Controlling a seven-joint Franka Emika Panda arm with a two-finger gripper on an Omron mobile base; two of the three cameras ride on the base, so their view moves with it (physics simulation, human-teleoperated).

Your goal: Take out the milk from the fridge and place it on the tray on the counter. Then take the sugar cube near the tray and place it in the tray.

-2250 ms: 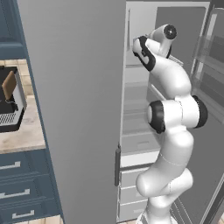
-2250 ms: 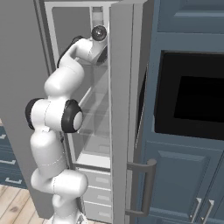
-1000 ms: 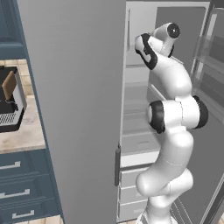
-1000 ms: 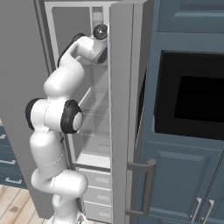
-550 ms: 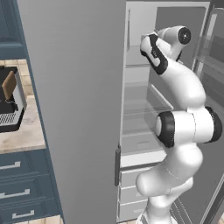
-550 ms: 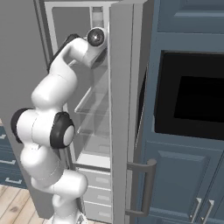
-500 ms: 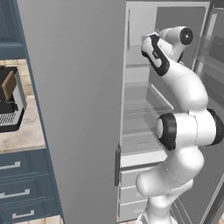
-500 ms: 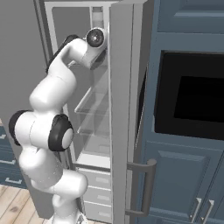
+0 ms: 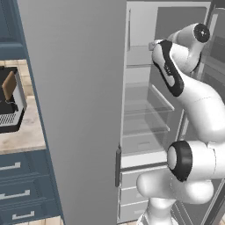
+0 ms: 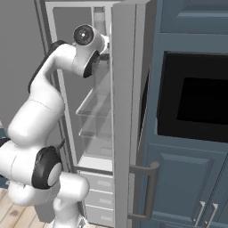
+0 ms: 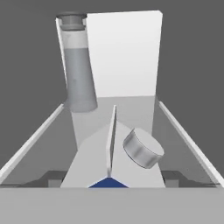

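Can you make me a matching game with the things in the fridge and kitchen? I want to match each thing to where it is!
Things:
1. milk
2. bottle
3. oven
4. coffee machine

Places:
A. on the counter, left of the fridge
B. closest to the hand camera, with a grey cap
C. upright behind the milk
D. in the blue cabinets, right of the fridge

Pairs: 1-B, 2-C, 3-D, 4-A

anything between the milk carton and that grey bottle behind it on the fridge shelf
Nothing. In the hand view the shelf is bare between the milk and the grey bottle.
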